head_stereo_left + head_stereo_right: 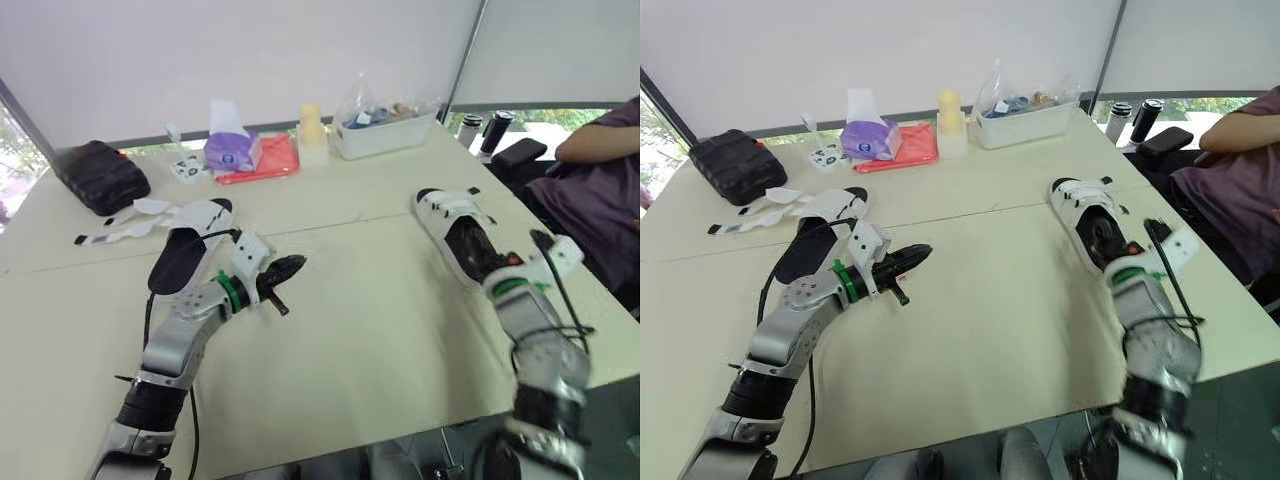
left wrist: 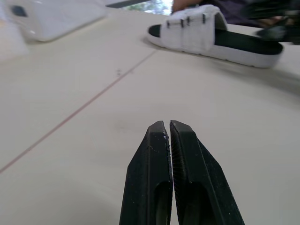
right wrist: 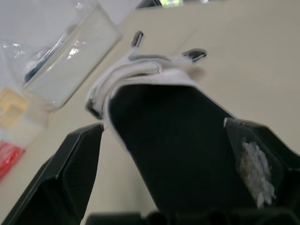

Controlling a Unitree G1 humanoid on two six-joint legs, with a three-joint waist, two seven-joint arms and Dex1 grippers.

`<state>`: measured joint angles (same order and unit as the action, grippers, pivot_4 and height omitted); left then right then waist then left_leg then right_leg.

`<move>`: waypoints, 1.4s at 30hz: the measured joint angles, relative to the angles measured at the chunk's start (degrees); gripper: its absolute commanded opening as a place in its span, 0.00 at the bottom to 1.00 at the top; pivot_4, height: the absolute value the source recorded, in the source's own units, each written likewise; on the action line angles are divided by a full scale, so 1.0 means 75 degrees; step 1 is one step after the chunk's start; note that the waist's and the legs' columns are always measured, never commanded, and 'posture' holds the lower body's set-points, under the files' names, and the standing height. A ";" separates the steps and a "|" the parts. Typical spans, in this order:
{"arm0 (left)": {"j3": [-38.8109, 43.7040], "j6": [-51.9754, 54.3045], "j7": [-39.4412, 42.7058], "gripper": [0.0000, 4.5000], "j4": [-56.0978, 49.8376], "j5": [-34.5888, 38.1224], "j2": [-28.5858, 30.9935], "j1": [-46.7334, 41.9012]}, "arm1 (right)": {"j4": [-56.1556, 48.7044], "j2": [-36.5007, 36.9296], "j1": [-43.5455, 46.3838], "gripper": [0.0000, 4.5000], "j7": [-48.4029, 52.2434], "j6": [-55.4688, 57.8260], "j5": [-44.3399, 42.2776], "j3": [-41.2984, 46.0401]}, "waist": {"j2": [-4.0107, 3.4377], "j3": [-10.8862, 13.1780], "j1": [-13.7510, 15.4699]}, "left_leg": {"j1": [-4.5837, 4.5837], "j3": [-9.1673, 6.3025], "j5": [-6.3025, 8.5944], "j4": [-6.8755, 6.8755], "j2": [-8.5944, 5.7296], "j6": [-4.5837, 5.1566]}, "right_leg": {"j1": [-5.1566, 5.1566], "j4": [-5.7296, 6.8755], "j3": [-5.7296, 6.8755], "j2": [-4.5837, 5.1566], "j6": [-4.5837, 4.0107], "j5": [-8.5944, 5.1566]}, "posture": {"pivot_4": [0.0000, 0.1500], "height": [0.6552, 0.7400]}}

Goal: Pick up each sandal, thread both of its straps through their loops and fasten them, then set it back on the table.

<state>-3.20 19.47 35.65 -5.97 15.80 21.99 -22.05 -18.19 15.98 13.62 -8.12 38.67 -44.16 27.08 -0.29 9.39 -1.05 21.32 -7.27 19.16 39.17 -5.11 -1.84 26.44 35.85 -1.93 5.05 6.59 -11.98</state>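
Two white sandals with black footbeds lie on the cream table. The left sandal rests at the left with its loose straps spread flat beside it. My left gripper is shut and empty, hovering just right of that sandal and pointing at the right sandal. The right sandal lies at the right, straps across its front. My right gripper is open at its heel end, one finger on each side of the footbed.
Along the back of the table stand a black pouch, a purple tissue pack, a red packet, a yellow-topped bottle and a clear plastic bin. A person sits at the right edge.
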 measured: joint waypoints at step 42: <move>-0.1647 -0.4779 -0.3635 0.99 0.6882 -0.6479 0.2502 -0.3272 | -0.0871 0.0537 0.0092 1.00 0.4100 -0.0362 0.0804 -0.4236 | 0.0077 0.0001 0.0250 | -0.0026 -0.0049 0.0001 0.0006 -0.0022 0.0004 | -0.0081 -0.0051 0.0073 -0.0003 0.0004 0.0003 | 1.00 1.00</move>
<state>-15.55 -16.37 8.39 45.64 -32.79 40.76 -46.58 -24.72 20.01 14.32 22.63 35.95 -38.13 -4.70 0.29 9.40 0.83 21.12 -7.63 19.16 39.21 -5.27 -1.82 25.83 35.47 -1.38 5.03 6.62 -11.95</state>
